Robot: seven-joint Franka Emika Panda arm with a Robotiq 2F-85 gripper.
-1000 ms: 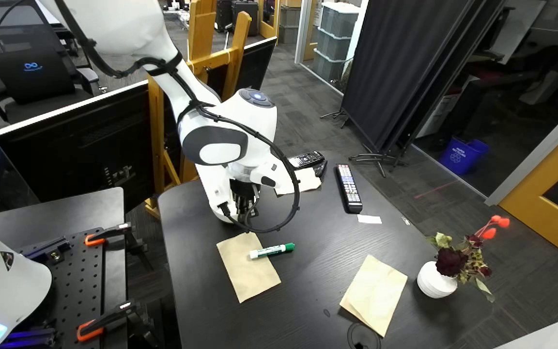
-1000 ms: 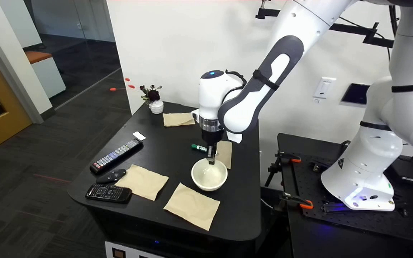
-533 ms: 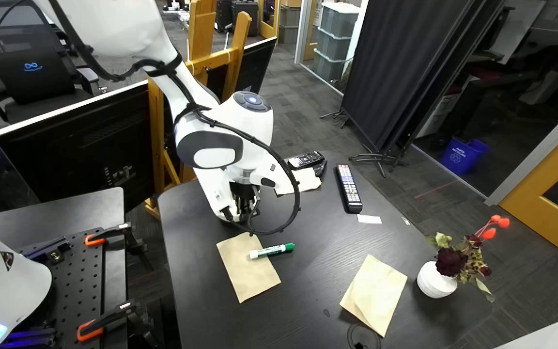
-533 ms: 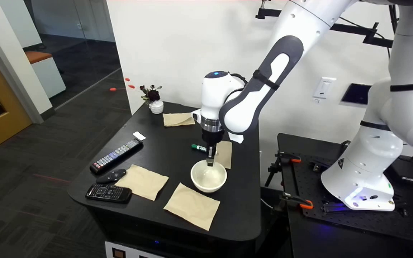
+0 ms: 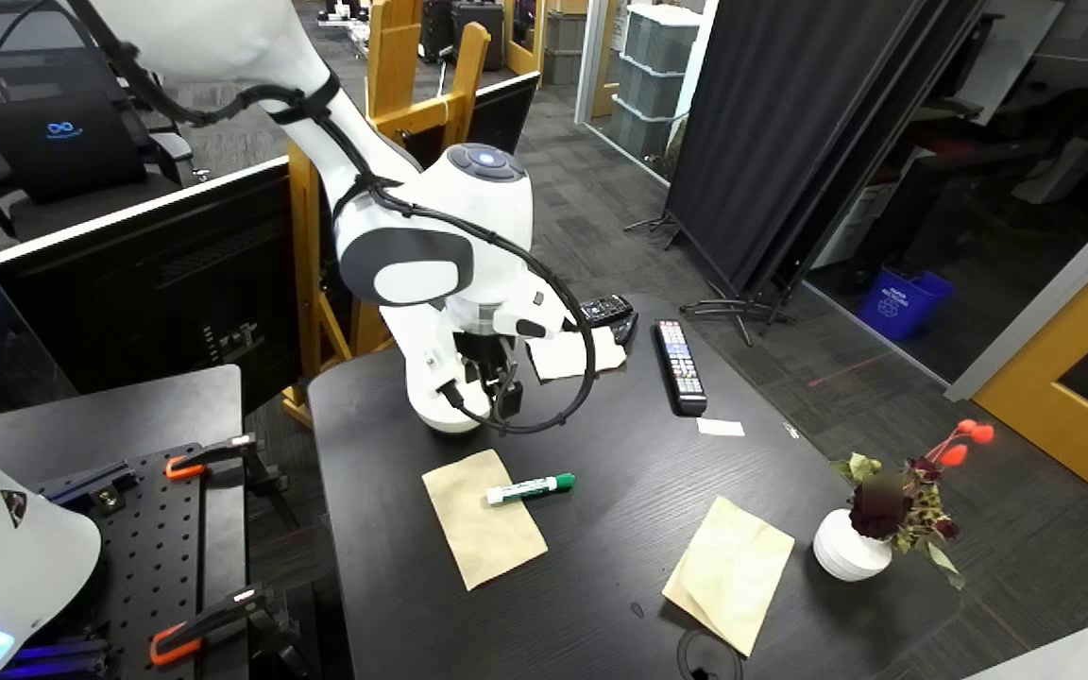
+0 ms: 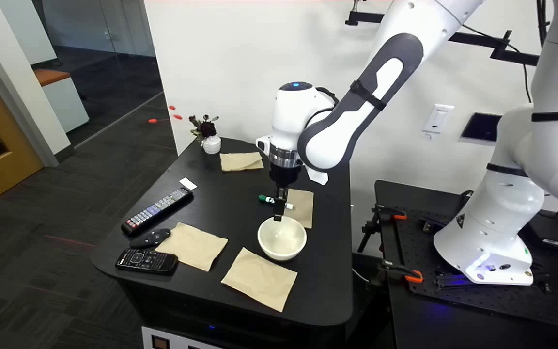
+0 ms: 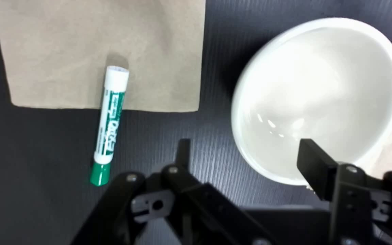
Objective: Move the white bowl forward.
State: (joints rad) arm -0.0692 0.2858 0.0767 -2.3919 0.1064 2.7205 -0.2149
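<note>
The pincer now lifts higher, jaws spread wide with nothing held, while the bowl stays on the table, just below centre in an exterior view, so the move is probably done or awaiting a grip.

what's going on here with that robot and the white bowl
A robot arm is at a dark table, and its job is to move the white bowl forward. The gripper hangs open near the bowl and holds nothing. The bowl stands upright on the table, with nothing visible in it. A green and white marker lies partly on a piece of brown paper nearby. Whether the bowl already sits where it is wanted, I can't tell.
</note>
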